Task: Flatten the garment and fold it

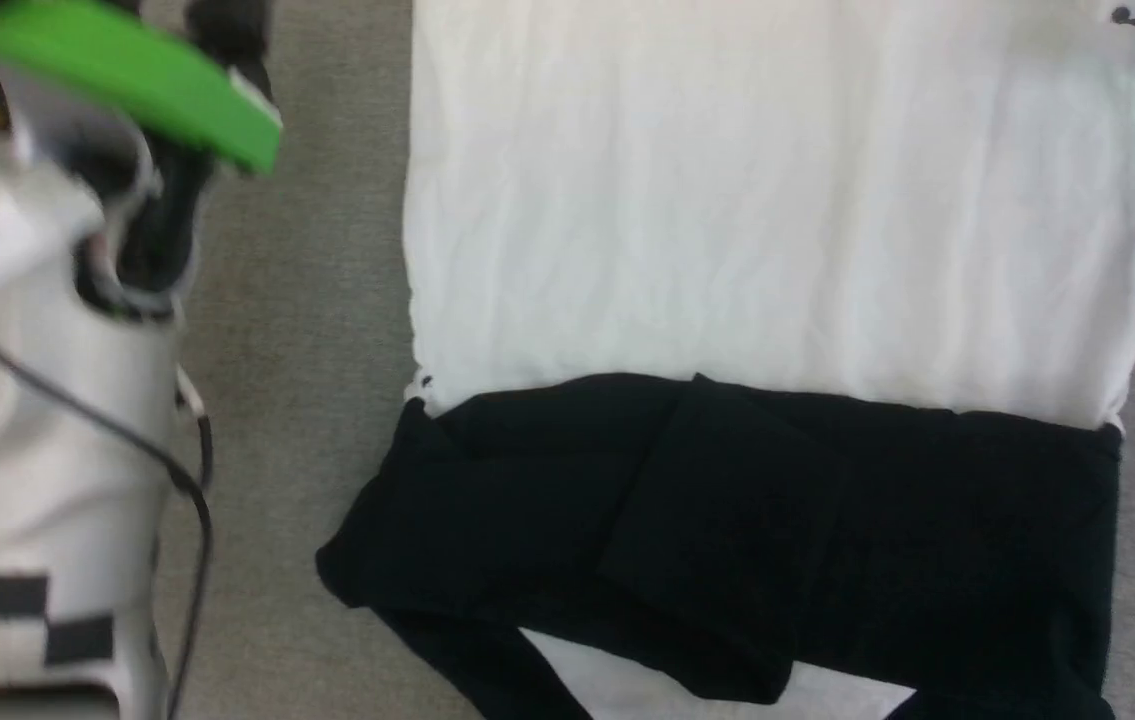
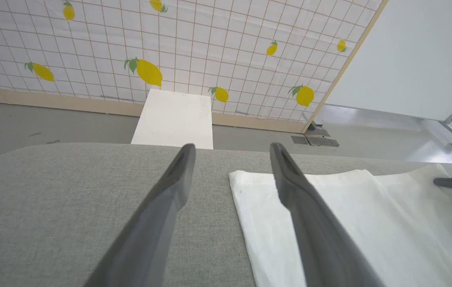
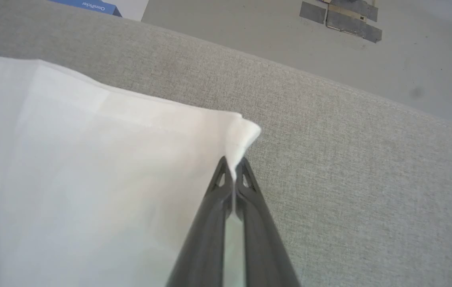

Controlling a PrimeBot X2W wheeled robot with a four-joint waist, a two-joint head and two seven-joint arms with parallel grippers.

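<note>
Right gripper [image 3: 233,162]: jaws pressed together on a corner of the garment [image 3: 90,179]. A small peak of white cloth stands up past the fingertips. We place the pinched corner at the far right of the white panel, just inside the edge of the grey padded table [image 3: 349,167]. The fingers slope down to it at a steep angle.

From the head view, the rest of the shirt lies flat on the table. The white panel is spread on the far side, with black fabric folded across the near side.

Left gripper [image 2: 232,146]: jaws spread wide, nothing between them. One finger lies over the panel's left edge near its far corner, the other over bare table. Neither touches. The fingers point toward the table's far edge, with a white box [image 2: 174,119] beyond.

Left forearm [image 1: 37,450]: pale, at the garment's left, apart from it.
</note>
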